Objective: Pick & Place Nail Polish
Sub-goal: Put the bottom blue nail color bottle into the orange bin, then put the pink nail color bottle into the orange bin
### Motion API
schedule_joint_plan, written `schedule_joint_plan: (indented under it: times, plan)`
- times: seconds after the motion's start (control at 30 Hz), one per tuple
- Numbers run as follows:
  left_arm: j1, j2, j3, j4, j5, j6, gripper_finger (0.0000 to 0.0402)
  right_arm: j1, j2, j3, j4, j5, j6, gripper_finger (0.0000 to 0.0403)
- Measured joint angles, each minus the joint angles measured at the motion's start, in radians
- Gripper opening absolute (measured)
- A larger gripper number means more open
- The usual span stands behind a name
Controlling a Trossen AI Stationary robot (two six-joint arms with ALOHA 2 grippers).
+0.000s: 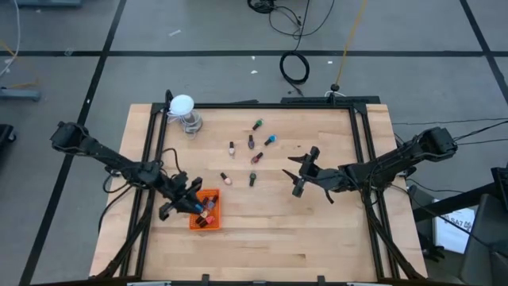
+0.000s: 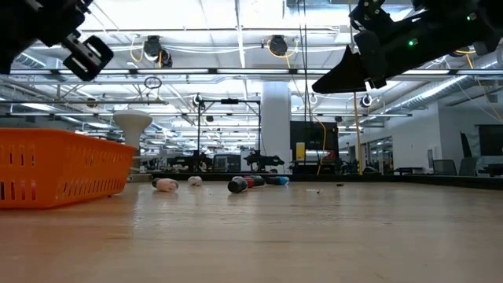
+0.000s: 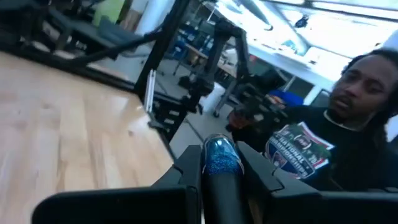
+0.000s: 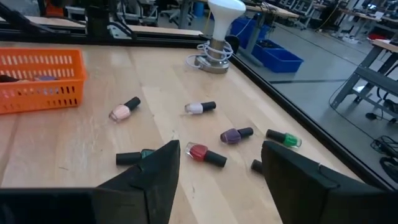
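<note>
My left gripper (image 1: 187, 200) hangs over the left rim of the orange tray (image 1: 213, 194), which holds several nail polish bottles, and is shut on a blue glitter bottle (image 3: 219, 155). It stands well above the tray in the low view (image 2: 85, 53). My right gripper (image 1: 301, 171) is open and empty, above the table right of the loose bottles; its fingers frame them in the right wrist view (image 4: 221, 180). Several bottles lie on their sides on the wood: red (image 4: 204, 153), purple (image 4: 235, 134), green (image 4: 284, 138), pink (image 4: 124, 111), pale pink (image 4: 199, 107). My left gripper pinches the blue bottle between its two fingers (image 3: 189, 168). The glittery blue body (image 3: 219, 149) sticks out past the fingertips, and the dark cap end (image 3: 225, 196) lies back between them. The bottle lies along the fingers, lifted clear of the tray and table.
A white lamp on a silver base (image 1: 184, 111) stands at the table's far left. Black frame rails run along the table's left and right sides (image 1: 367, 151). A person (image 3: 323, 143) stands beyond the table in the left wrist view. Bare wood lies toward the near edge (image 1: 270, 238).
</note>
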Motion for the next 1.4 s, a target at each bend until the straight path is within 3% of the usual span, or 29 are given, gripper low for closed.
schedule_joint_plan:
  times: [0.3,0.47,0.73,1.1,1.23,1.4]
  plan:
    - [-0.098,0.001,0.000,-0.298,-0.208,0.036,0.0050,0.000,0.000,0.000,0.000,0.000,0.000,0.0212]
    - [-0.105,0.001,0.000,-0.410,-0.286,-0.021,0.0094,0.000,0.000,0.000,0.000,0.000,0.000,0.0212]
    - [-0.104,0.001,0.000,-0.420,-0.305,-0.043,0.0163,0.000,0.000,0.000,0.000,0.000,0.000,0.0212]
    - [-0.104,0.001,0.000,-0.360,-0.361,-0.051,0.0183,-0.021,0.000,0.000,0.049,-0.004,-0.008,0.0212]
    - [-0.093,0.000,0.000,-0.287,-0.395,-0.040,0.0184,-0.061,0.002,0.000,0.066,-0.132,0.031,0.0212]
    - [-0.040,0.000,0.001,-0.310,-0.540,-0.100,0.0184,-0.094,0.027,0.000,0.091,-0.253,0.062,0.0212]
